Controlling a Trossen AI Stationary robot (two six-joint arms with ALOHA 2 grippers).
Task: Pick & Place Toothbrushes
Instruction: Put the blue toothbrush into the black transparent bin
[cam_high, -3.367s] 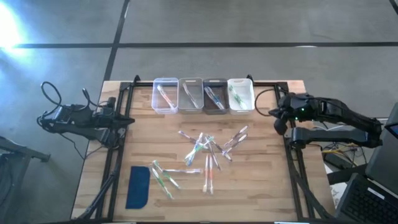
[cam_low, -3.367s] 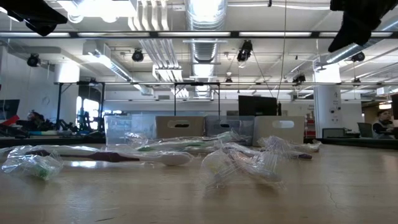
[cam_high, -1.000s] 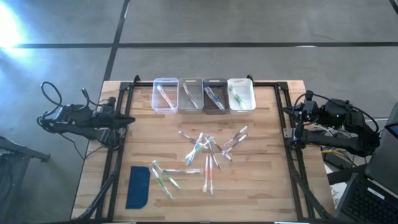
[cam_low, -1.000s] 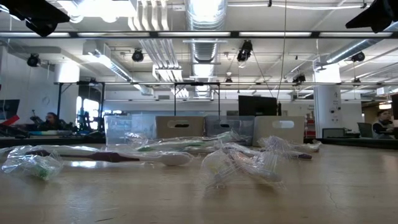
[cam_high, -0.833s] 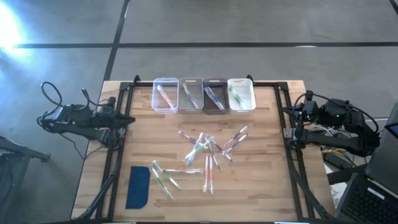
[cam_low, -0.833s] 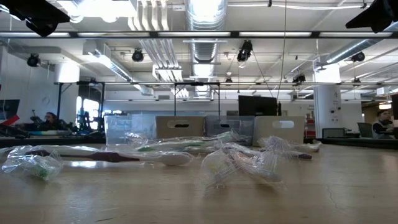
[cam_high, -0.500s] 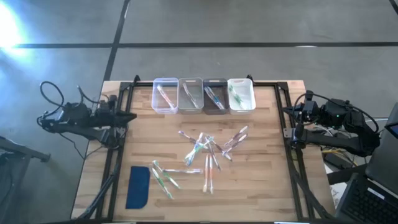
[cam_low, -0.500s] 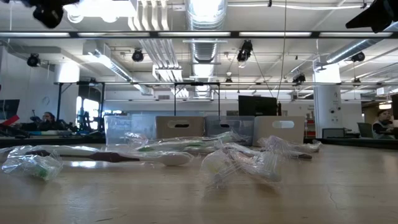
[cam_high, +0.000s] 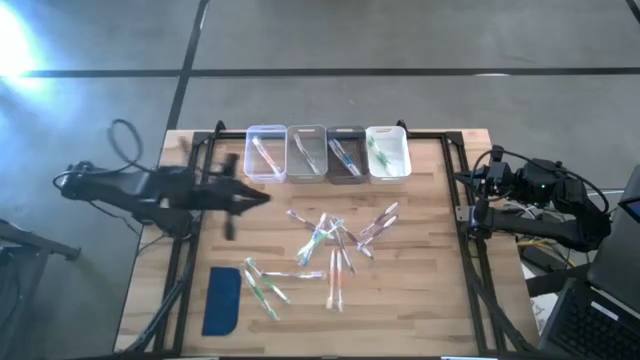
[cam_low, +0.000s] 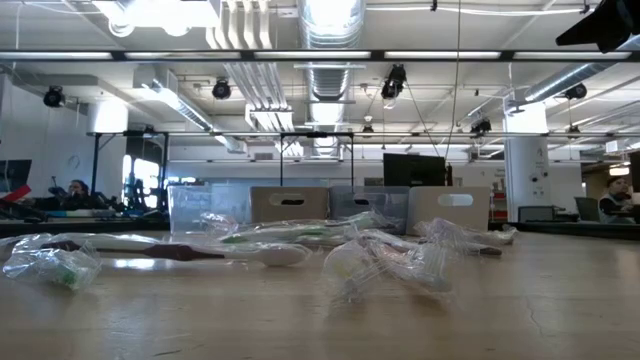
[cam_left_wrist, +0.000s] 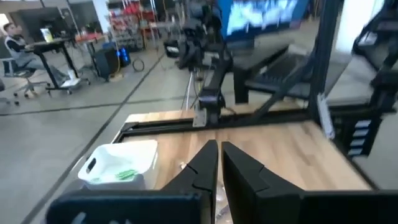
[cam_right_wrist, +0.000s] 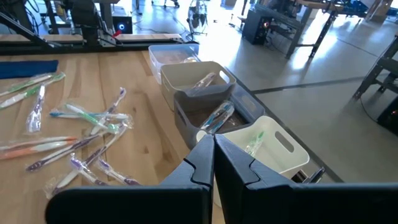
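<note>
While the right gripper (cam_right_wrist: 212, 163) sits pinched shut off the table's right edge, the left gripper (cam_high: 262, 197), fingers nearly together and empty, has just swung in from the left edge toward the row of bins (cam_high: 327, 153). Looks like it's lining up its next grab. The loose toothbrushes (cam_high: 330, 247) lie scattered mid-table in front of those bins. No readable labels anywhere.
</note>
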